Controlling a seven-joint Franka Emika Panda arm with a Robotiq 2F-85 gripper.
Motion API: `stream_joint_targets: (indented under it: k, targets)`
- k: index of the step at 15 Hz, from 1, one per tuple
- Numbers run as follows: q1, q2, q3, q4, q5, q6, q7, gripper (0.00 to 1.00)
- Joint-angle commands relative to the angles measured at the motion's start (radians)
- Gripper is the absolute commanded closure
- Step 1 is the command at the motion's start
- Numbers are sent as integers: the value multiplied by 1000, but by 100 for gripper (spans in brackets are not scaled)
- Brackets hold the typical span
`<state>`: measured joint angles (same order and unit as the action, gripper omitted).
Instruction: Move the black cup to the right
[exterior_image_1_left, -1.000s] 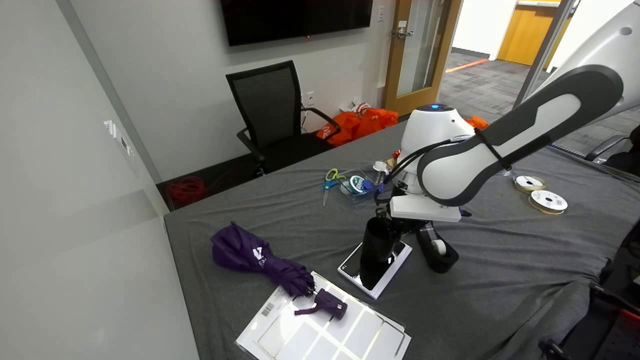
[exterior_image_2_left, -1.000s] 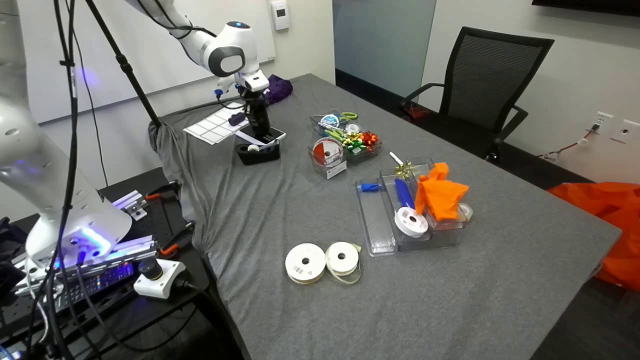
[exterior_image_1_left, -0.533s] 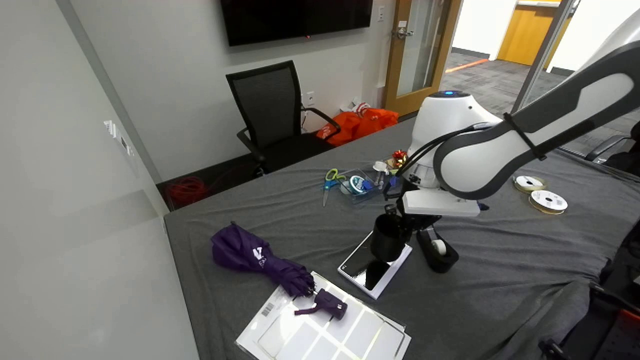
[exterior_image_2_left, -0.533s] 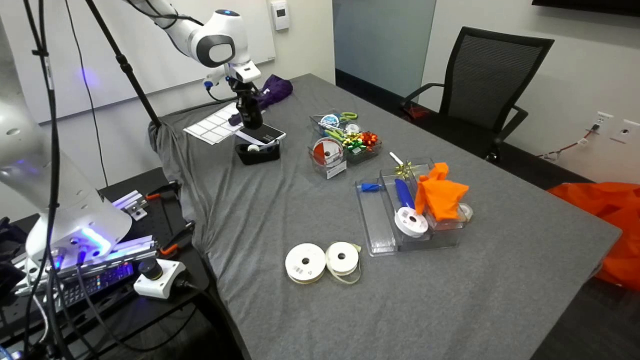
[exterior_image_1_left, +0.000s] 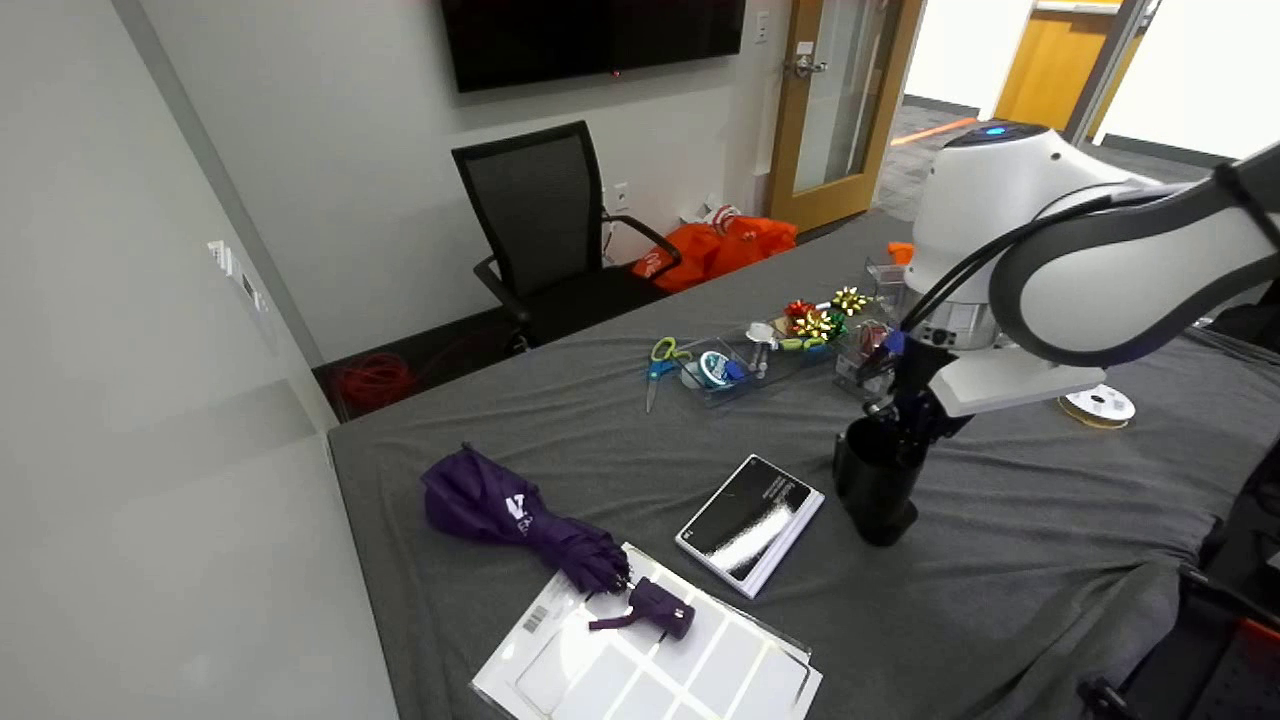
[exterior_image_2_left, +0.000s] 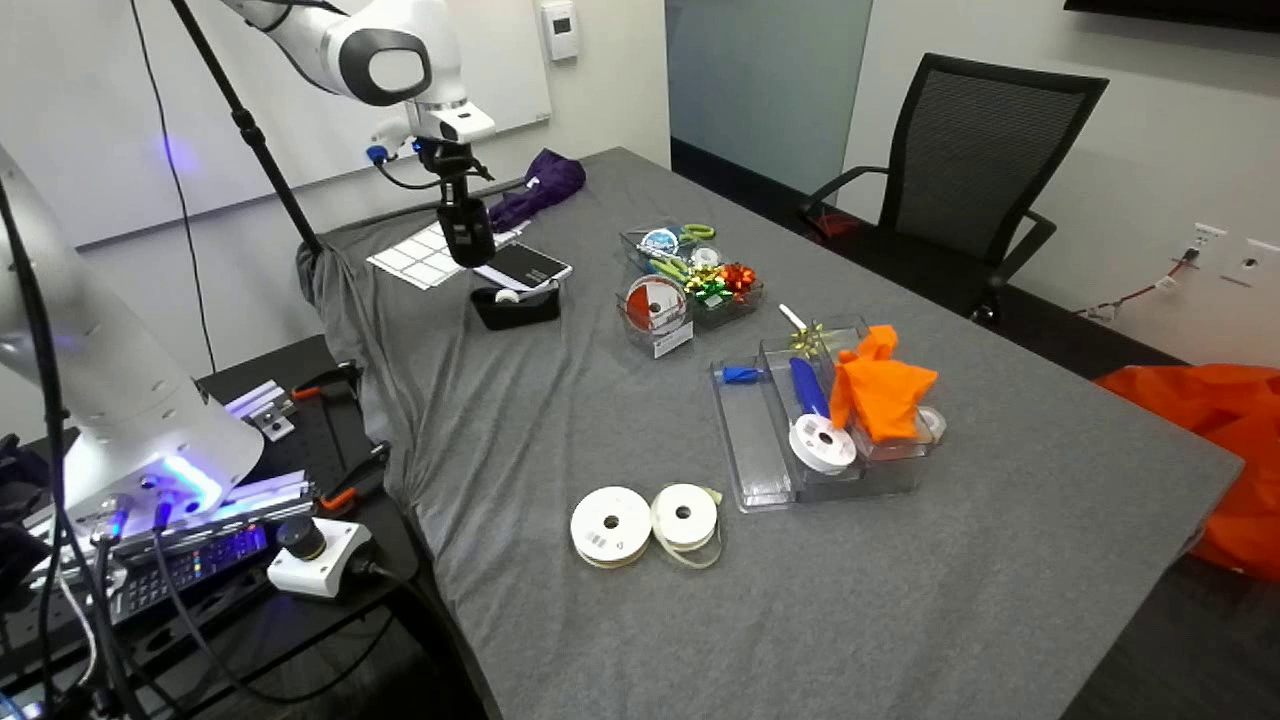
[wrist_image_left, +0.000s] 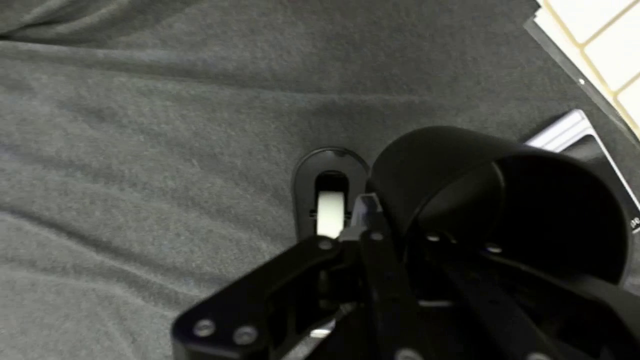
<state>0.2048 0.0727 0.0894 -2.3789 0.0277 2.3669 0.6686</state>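
Observation:
The black cup hangs from my gripper above the table, its opening facing up and a little tilted. It also shows in the other views, held below the gripper in an exterior view and at the right of the wrist view. My gripper is shut on the cup's wall, with one finger outside and the other inside the cup, mostly lost in the dark. In an exterior view the cup covers most of the black tape dispenser.
The tape dispenser stands below and beside the cup; it also shows in an exterior view. A flat black white-edged box, white sheets and a purple umbrella lie nearby. Clear bins with ribbons stand farther along.
My gripper has lifted the cup off the flat black box and carried it away from the box to above the tape dispenser. The box is now uncovered.

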Motion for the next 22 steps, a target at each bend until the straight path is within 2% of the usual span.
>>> stream_joint_targets:
  k: [1, 3, 7, 8, 14, 15, 22]
  targets:
    - [-51, -135, -10, -98, -64, -57, -125, 98]
    - [-77, -150, -16, -132, -90, -12, -144, 98]
    - [-129, -153, -27, -167, -202, 9, -97, 98]
    - [-116, -122, -13, -133, -155, -13, -109, 93]
    - [-132, -122, -20, -146, -185, -10, -104, 93]
    - [-132, -122, -20, -146, -185, -10, -104, 98]
    - [-199, -139, -98, -173, -126, 36, -339, 98]
